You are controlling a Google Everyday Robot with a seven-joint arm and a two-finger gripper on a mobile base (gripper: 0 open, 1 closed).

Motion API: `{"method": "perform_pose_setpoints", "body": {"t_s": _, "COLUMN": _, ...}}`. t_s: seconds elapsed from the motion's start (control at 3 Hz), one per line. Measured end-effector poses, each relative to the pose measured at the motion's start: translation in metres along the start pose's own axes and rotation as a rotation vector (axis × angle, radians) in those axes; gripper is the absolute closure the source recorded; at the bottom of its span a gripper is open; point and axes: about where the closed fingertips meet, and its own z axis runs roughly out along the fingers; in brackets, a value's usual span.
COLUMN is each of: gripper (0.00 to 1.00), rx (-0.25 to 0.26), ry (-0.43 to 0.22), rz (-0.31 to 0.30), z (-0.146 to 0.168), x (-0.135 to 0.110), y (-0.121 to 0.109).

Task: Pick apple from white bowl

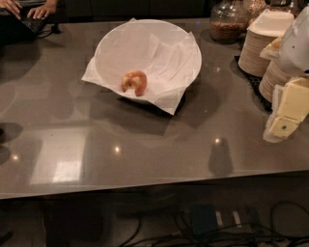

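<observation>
1. Apple (135, 82): red-and-yellow, partly eaten, with its pale bitten hollow turned toward you. It lies inside the white bowl on the paper lining, at about 7 o'clock from the bowl's middle.
2. White bowl (161, 33): wide and round, standing on the table at 12 o'clock in your view. Crinkled white paper (169, 101) lines it, and corners overhang the rim at 5 and 8 o'clock.
3. Gripper (286, 113): pale yellow, below a white arm (298, 41). It hangs at the 3 o'clock edge of your view, above the table and well apart from the bowl. You cannot tell whether it is open or closed.
4. Paper plates (252, 53): beige stacks at 2 o'clock, partly hidden by the arm.
5. Glass jar (228, 21): at 1 o'clock, with brown contents.
6. 2 hands (41, 9): at 11 o'clock, at the far table edge.
7. Table (145, 144): glossy grey-brown.
</observation>
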Motion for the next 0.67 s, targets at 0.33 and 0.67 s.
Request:
{"method": "perform_pose_setpoints", "body": {"t_s": 0.33, "gripper": 0.00, "rx": 0.000, "ry": -0.001, "rz": 0.000, "z": 0.000, "x": 0.000, "y": 0.000}}
{"method": "perform_pose_setpoints", "body": {"t_s": 0.67, "gripper": 0.00, "rx": 0.015, "ry": -0.062, "rz": -0.004, "z": 0.006, "x": -0.016, "y": -0.009}}
